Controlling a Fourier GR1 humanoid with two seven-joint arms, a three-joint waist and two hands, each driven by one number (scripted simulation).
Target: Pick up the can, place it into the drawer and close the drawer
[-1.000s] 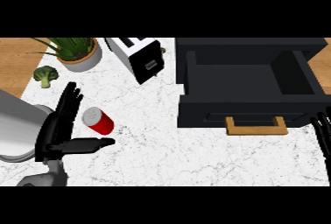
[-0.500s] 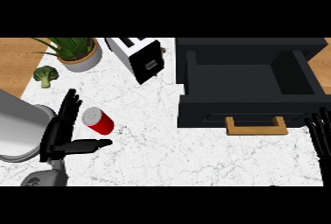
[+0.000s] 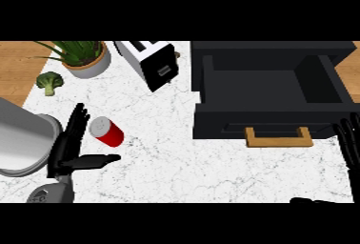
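Observation:
A red can [image 3: 107, 131] with a silver top stands upright on the white marble counter at the left. My left hand [image 3: 70, 147] is open right beside it, straight fingers along the can's left side and the thumb stretched out below the can. The black drawer [image 3: 271, 95] stands pulled open at the upper right, with a wooden handle [image 3: 278, 138] on its front and nothing visible inside. My right hand [image 3: 349, 145] shows at the right edge, open, fingers pointing up, a little right of the handle.
A potted plant [image 3: 83, 56] and a piece of broccoli [image 3: 49, 82] sit at the upper left. A white toaster [image 3: 151, 61] stands left of the drawer. A large grey pot [image 3: 21, 138] sits at the left edge, close behind my left hand.
My left hand has closed in slightly on the can. My right hand has come further into view at the right edge.

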